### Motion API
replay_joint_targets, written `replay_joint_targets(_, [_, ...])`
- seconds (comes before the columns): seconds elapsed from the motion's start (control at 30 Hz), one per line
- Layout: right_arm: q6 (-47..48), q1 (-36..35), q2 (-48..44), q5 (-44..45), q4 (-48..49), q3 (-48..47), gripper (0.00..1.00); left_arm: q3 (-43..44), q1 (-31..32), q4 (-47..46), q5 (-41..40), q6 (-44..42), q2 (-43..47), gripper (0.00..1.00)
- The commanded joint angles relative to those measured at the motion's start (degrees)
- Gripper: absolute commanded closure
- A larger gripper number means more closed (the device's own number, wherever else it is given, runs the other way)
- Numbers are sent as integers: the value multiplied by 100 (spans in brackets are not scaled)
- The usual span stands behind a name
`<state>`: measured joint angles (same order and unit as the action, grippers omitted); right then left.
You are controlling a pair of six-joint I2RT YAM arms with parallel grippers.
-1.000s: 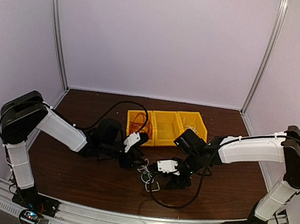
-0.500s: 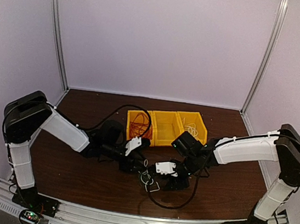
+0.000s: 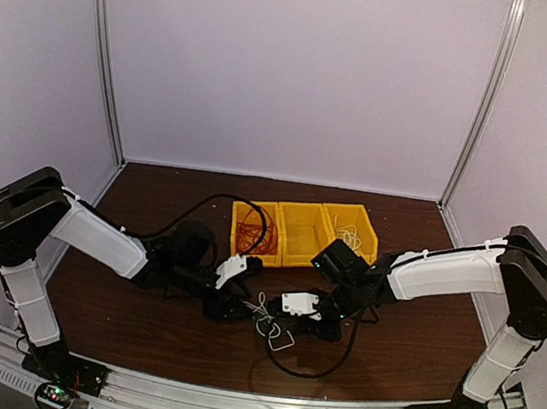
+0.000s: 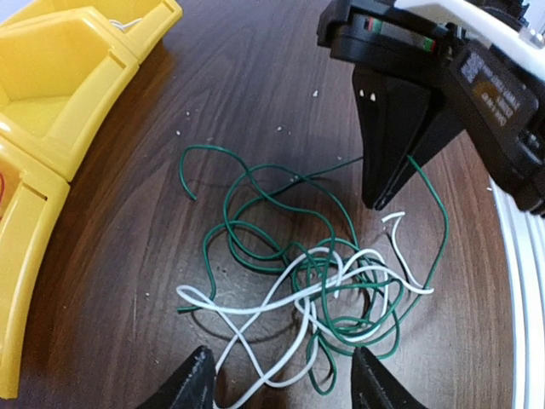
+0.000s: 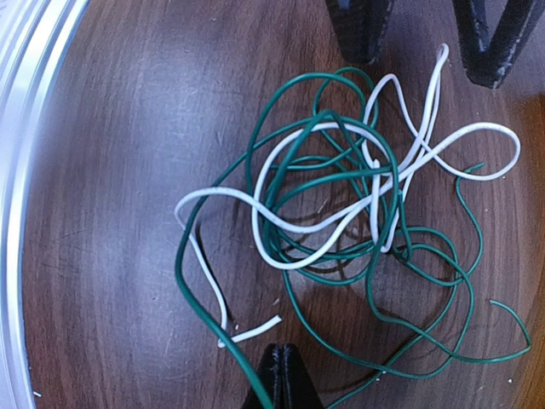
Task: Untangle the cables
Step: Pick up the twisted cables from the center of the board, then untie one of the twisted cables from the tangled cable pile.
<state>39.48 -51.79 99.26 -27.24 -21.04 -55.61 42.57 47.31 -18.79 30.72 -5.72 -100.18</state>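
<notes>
The cables [image 4: 315, 264] are a small tangle of thin green and white wires lying on the dark table, also visible in the top view as the cables [image 3: 268, 323] and in the right wrist view as the cables [image 5: 341, 196]. My left gripper [image 4: 285, 385] is open, its fingers low on either side of the clump's near edge, with white loops between them. My right gripper [image 5: 282, 362] is shut at the opposite edge. A green strand [image 5: 192, 294] rises along its fingers and looks pinched there. From the left wrist I see the right gripper [image 4: 381, 200] tip down on the table.
A row of yellow bins [image 3: 302, 231] stands just behind the grippers, with orange wires in the left one and white wires in the right. The same yellow bins [image 4: 60, 94] show at the left wrist view's left. A thick black arm cable [image 3: 307, 368] loops on the table. The metal rail [image 5: 21, 170] borders the near edge.
The left arm drew back a little to the left, and the right gripper dipped slightly. The right gripper closed from open to shut at the clump's edge. The left gripper opened a little wider.
</notes>
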Motion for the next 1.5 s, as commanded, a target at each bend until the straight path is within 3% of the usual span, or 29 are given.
replay_joint_targets(0.0, [-4,-42,40,186,74,30,100,115,13,201,-65,-50,-98,45])
replay_joint_targets(0.27, [-2,-42,44,198,56,24,100,321,12,123,-424,-215,-233,59])
replay_joint_targets(0.37, [-7,-46,44,248,56,24,100,457,13,116,-482,-258,-350,71])
replay_joint_targets(0.53, [7,136,-66,412,-46,54,100,555,15,274,-513,-270,-253,100])
replay_joint_targets(0.7, [457,1292,-830,277,-890,328,100,384,16,601,-832,-15,830,100])
replay_joint_targets(0.8, [897,2163,-1794,678,-1167,851,100,252,20,776,-1425,258,1824,100])
replay_joint_targets(0.93, [1530,3475,-2836,959,-1466,1424,100,313,15,1352,-1989,454,2902,100])
replay_joint_targets(1.07, [2040,4490,-3278,907,-1643,1666,100,614,15,2114,-2340,373,3632,100])
replay_joint_targets(1.37, [2032,4770,-3312,820,-1722,2025,100,1623,-10,2729,-2979,61,4415,100])
replay_joint_targets(1.47, [2092,4868,-3398,968,-1644,2204,100,1959,-18,2823,-3900,-13,4670,100])
